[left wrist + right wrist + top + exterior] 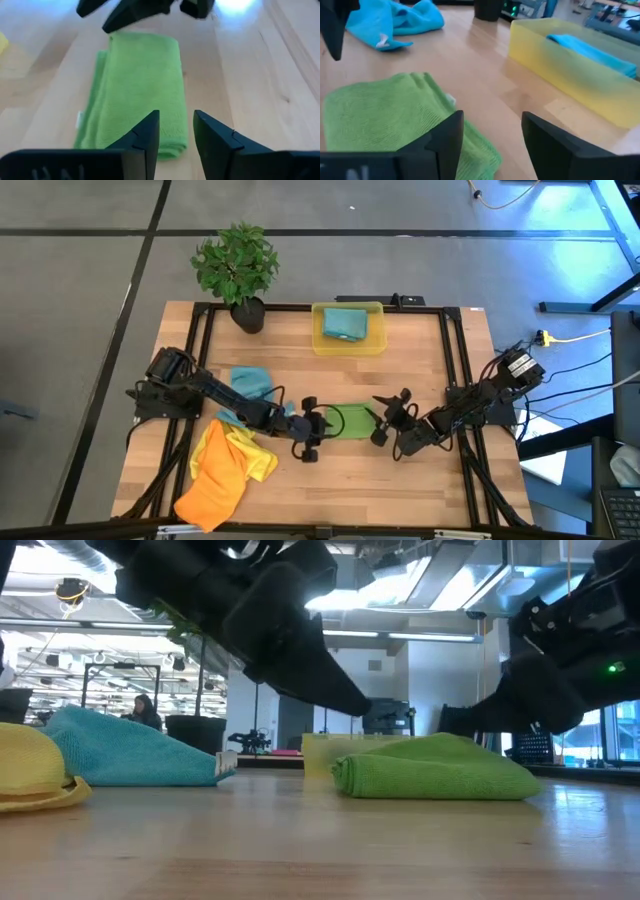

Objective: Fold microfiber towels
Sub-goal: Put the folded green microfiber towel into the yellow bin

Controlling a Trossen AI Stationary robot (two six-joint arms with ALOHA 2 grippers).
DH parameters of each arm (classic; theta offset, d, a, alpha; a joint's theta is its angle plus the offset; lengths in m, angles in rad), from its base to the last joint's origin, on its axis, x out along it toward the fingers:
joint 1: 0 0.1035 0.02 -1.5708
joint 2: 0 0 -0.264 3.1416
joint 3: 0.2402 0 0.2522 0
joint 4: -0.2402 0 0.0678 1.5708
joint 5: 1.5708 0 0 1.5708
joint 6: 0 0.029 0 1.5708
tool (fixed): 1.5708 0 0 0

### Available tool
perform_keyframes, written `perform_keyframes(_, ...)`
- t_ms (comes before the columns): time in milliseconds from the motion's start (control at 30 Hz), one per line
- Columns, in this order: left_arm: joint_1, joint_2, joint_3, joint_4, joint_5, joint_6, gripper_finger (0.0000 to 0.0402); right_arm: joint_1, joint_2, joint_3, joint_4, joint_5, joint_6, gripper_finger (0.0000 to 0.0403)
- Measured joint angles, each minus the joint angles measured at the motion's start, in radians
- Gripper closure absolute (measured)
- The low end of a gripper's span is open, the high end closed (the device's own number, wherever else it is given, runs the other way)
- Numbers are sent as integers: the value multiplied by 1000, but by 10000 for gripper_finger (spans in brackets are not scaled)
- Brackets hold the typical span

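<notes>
A folded green microfiber towel [350, 421] lies flat near the middle of the wooden desk [420, 480], a neat narrow rectangle with both arms closing in on it from either end. The left claw [312, 437] sits at the towel's left end, its two dark fingers [145, 137] parted with a narrow gap just above the folded edge; nothing is pinched between them. The right claw [383, 420] is at the towel's right end, its fingers [447, 137] partly open and released, with the green cloth lying beside and partly under one of them but not gripped. From desk height the towel [435, 772] shows as a low layered stack, its rolled fold facing the camera. Behind the left arm a teal-blue towel [250, 383] lies crumpled on the desk, and nearer the front left corner a yellow towel [240, 448] is bunched against an orange towel [212, 490], the two overlapping. At the back of the desk stands a translucent yellow bin [349, 344] with another teal-blue cloth [343, 324] folded inside it. A potted plant [237, 270] stands at the back left, just beside the bin.
</notes>
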Motion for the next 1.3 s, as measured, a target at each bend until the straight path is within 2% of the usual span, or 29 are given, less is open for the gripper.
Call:
perform_keyframes(133, -6, 0, 0, 14, -20, 0, 291, 13, -5, 0, 33, -5, -64, 201)
perform_keyframes(333, -24, 10, 1, 198, -23, -3, 292, 47, -5, 0, 94, -95, -98, 201)
perform_keyframes(467, -40, 11, 1, 260, -24, 19, 292, 63, -5, 0, 188, -96, -172, 201)
perform_keyframes(633, -66, 11, 0, 315, -27, -37, 292, 73, -5, 0, 338, -101, -291, 201)
perform_keyframes(867, -88, -44, 0, 336, -15, 94, 292, 72, -5, 0, 442, -193, -322, 201)
perform_keyframes(1000, -79, -31, 0, 335, 50, 95, 292, 72, -5, 0, 449, -194, -346, 201)
perform_keyframes(1100, -78, -25, -24, 349, 54, 92, 292, 63, -5, 1, 450, -208, -365, 201)
perform_keyframes(1300, -75, -25, -161, 614, 49, 74, 292, 41, -5, 6, 452, -261, -401, 201)
